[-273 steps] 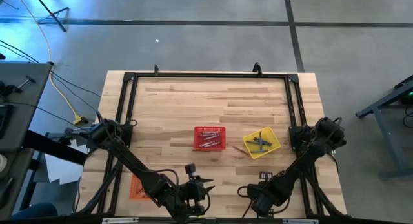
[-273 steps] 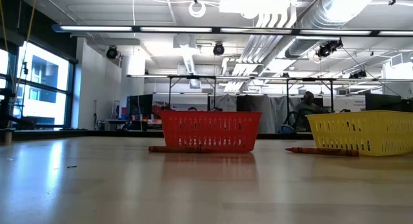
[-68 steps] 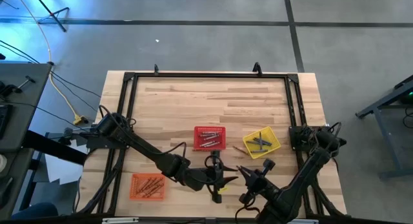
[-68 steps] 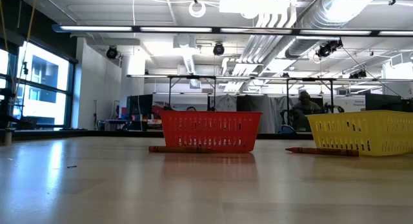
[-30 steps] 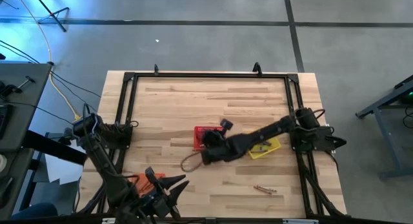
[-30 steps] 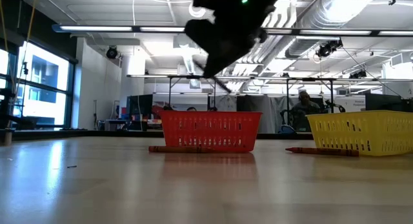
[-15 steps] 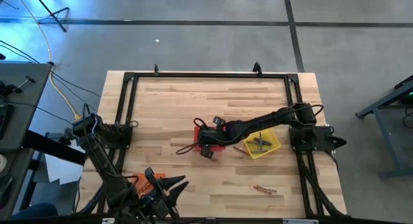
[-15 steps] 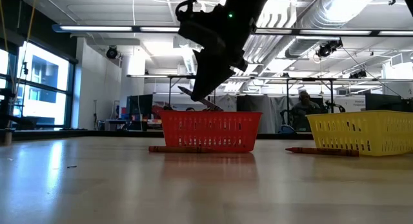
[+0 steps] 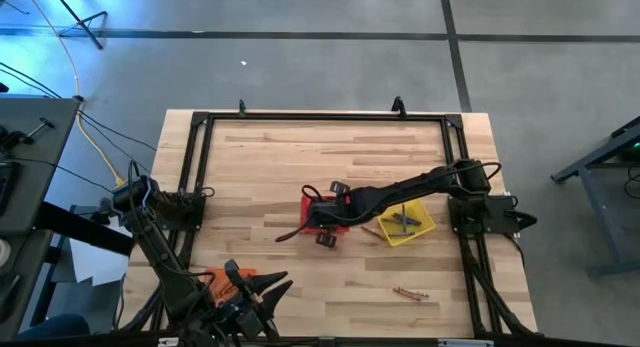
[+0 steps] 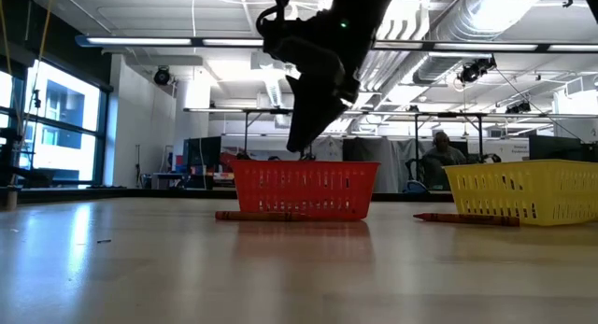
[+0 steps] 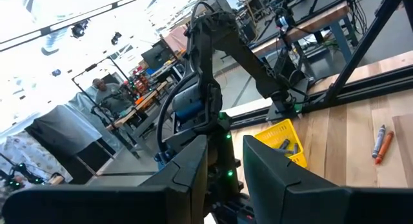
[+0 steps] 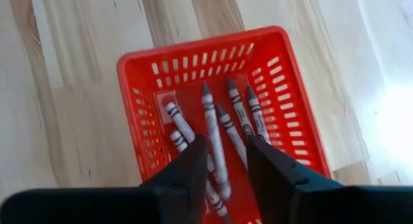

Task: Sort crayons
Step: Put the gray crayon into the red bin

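The red basket (image 12: 213,114) holds several grey crayons (image 12: 213,130) that lie on its floor. My right gripper (image 12: 226,179) hangs open just above them, fingers pointing steeply down, with nothing between them; the low view shows its tips (image 10: 301,148) over the basket's rim (image 10: 304,165). The yellow basket (image 9: 405,222) holds bluish-grey crayons. Two loose crayons (image 9: 410,292) lie near the front edge. My left gripper (image 9: 270,287) waits open by the orange basket (image 9: 213,282) at the front left.
One loose crayon (image 10: 257,215) lies on the table in front of the red basket, another (image 10: 462,218) before the yellow basket (image 10: 523,193). A black frame (image 9: 320,117) rims the table. Bare wood stretches across the far half.
My right gripper has gone from the front right of the table to above the red basket and tipped more steeply down. The crayon that stuck out of its tips half a second ago is gone from them: it has let go over the basket.
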Controlling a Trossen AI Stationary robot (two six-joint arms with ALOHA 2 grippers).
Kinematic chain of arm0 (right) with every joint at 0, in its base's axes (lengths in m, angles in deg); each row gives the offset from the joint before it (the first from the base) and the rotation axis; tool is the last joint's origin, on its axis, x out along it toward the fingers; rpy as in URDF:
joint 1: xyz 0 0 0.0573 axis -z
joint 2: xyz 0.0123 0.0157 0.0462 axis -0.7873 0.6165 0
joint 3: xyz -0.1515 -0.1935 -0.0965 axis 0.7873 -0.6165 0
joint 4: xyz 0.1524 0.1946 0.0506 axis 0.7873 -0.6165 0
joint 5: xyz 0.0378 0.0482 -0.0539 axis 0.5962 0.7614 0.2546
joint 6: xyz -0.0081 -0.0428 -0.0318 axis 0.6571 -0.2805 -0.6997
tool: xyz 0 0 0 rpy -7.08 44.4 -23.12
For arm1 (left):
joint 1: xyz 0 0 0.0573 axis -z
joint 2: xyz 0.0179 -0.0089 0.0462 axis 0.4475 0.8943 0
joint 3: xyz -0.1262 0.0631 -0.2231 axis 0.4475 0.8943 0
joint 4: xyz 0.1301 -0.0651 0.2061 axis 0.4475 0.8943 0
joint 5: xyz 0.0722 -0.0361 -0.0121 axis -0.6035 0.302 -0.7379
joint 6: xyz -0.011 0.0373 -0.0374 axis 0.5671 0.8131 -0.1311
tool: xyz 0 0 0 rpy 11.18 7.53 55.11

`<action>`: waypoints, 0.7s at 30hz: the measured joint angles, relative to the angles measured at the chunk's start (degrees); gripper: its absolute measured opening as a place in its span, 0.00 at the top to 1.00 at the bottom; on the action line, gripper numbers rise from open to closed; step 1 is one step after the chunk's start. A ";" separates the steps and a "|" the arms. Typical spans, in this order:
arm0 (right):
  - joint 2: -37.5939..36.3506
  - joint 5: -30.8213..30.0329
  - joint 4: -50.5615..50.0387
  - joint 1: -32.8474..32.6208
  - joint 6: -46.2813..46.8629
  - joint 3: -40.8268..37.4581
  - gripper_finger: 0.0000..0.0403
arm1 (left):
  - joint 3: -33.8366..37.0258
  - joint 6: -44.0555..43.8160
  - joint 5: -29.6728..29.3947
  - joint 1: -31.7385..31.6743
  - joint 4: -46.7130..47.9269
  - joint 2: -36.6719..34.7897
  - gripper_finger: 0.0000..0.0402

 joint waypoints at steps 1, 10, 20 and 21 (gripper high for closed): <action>0.00 -0.02 -0.28 0.00 -0.01 0.00 0.74 | 0.00 0.00 0.00 0.00 0.00 0.00 0.79; -2.76 3.07 -20.33 -2.02 3.58 4.36 0.70 | 0.02 -0.05 0.02 0.15 0.15 0.02 0.79; -7.43 11.99 -34.88 -17.79 22.80 4.72 0.76 | 0.04 -0.04 0.02 0.96 2.52 0.07 0.79; -7.43 12.44 -34.69 -19.45 24.93 4.70 0.77 | 0.04 -0.04 0.02 0.95 2.85 0.07 0.79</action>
